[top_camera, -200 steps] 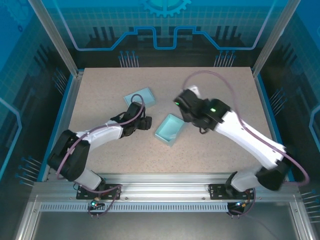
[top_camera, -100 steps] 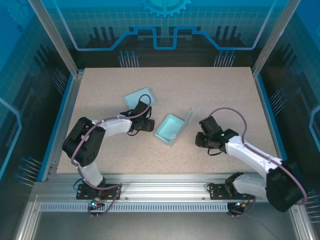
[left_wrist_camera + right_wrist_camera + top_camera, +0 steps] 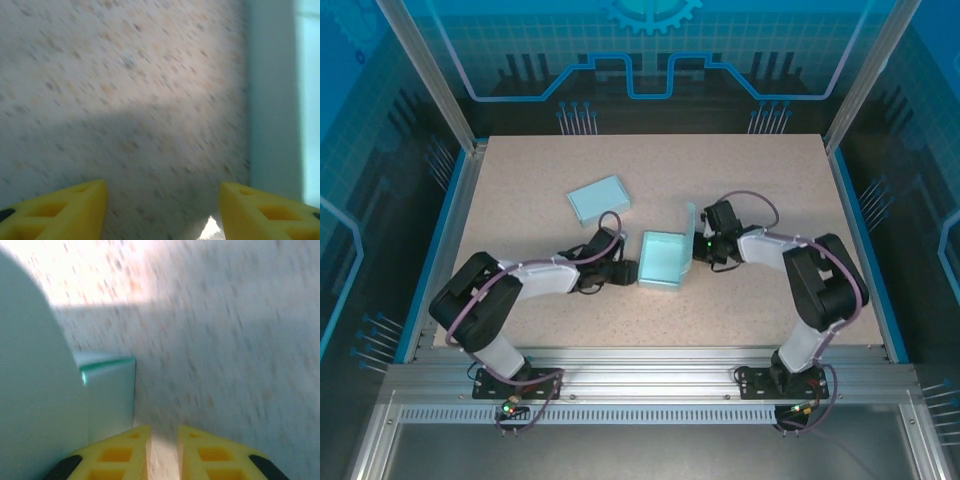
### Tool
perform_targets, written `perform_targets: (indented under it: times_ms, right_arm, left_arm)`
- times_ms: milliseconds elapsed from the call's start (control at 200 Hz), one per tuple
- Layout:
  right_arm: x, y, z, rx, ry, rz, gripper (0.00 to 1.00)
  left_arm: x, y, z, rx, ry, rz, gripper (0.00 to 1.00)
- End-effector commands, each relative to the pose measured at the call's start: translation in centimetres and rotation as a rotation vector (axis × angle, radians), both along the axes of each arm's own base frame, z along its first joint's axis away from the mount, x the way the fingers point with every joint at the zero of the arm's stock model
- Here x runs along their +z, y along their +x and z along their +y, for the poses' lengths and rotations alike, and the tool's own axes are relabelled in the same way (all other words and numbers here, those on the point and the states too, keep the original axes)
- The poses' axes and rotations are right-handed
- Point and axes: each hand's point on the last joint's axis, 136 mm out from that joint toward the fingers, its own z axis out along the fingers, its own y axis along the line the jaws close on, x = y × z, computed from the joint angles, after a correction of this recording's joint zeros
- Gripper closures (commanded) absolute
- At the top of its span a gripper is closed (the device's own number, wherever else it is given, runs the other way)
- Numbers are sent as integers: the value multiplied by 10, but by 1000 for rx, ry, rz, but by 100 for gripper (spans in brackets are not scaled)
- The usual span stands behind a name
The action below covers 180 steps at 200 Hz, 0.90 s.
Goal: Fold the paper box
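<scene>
- Along the bottom edge of the overhead view, both arm bases [image 3: 510,375] sit at the near rim of the bench [image 3: 770,310], and each arm reaches inward toward frame centre.
- Left gripper [image 3: 629,270]: low on the bench, just left of the paper box [image 3: 660,262]. In the left wrist view its fingers [image 3: 75,202] stand well apart with only bare bench between them. The box wall runs down the right side of that frame, just outside the right-hand finger.
- Paper box: an open teal tray at frame centre, resting flat between the two grippers.
- Right gripper [image 3: 699,250]: just right of the box. Its fingers [image 3: 120,452] are drawn almost together, with only a slit between them, and they clamp nothing.
- Flap [image 3: 690,226]: it stands raised along the box's right edge, beside the right gripper.
- Step in hand, as judged: fold the raised flap over the tray.
  - Brace the left wall with the left gripper so the box cannot slide.
  - Use the narrowed right fingers as a blunt pusher, and apply contact close to the crease.
  - Advance slowly. Light card is likely to buckle or skid under a fast push.
- Teal panel [image 3: 597,199]: a second piece, toward the upper left of the bench and well apart from the box. Leave it undisturbed.
</scene>
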Motion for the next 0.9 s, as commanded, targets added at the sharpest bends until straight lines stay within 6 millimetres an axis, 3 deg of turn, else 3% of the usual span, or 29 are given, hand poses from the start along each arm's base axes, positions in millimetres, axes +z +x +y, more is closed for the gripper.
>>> perform_targets:
  times_ms: [0,85,165,300,405,590,725,735,895]
  right_arm:
    - [19,31,23,122,103,-56,75]
    - [19,45,31,163,101,-42,73]
    - [17,57,27,162,60,-28,71]
    - [26,70,-14,81,-38,-10,63]
    - [43,62,-54,-2,-118,-13,51]
    - [75,6,-113,-159,-276,-51,29]
    - [90,-43,-121,-223,-256,-90,20]
    - [84,-51,-122,-225,-258,-76,19]
    - [89,-109,-120,-282,-170,-123,15]
  left_arm:
    - [12,-24,-33,-43,-141,12,38]
    - [16,-32,-56,-77,-199,-11,37]
    - [19,-38,-78,-112,-255,-37,37]
    - [31,-47,-110,-191,-330,-84,35]
    - [53,-45,-104,-191,-347,-166,34]
    - [96,-20,-47,-61,-212,-317,25]
    - [103,11,-5,47,-201,-292,16]
    - [103,13,-2,53,-205,-289,14]
    - [103,39,3,52,-260,-267,12]
